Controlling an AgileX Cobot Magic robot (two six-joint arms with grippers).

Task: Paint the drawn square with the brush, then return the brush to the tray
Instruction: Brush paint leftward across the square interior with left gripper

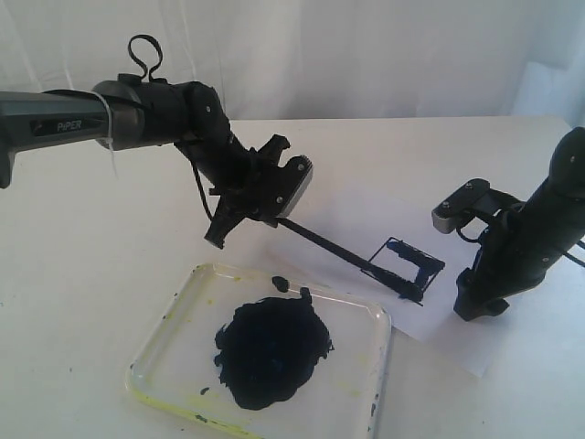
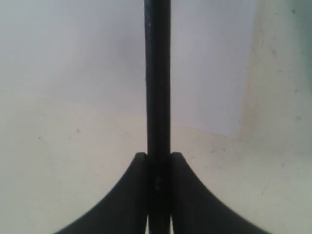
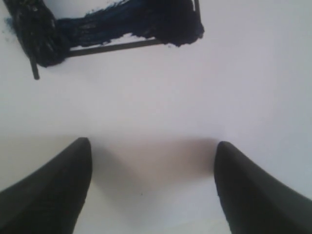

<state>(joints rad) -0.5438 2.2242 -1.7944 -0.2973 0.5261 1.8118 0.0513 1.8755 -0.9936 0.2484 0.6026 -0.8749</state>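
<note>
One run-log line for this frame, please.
left pincer: shut on brush | brush: tip at drawn square | drawn square: partly painted | right pincer: open, empty | tray: brush not in it

Robot lab or test bench. Landmark: white table [image 1: 73,274]. Plain white curtain [image 1: 384,55] hangs behind table as backdrop. Two black robot arms reach over table: left arm [image 1: 64,123] marked "PiPER", right arm [image 1: 539,238] opposite. On table: paint-stained plastic tray [image 1: 160,334], white paper sheet [image 1: 384,215].
</note>
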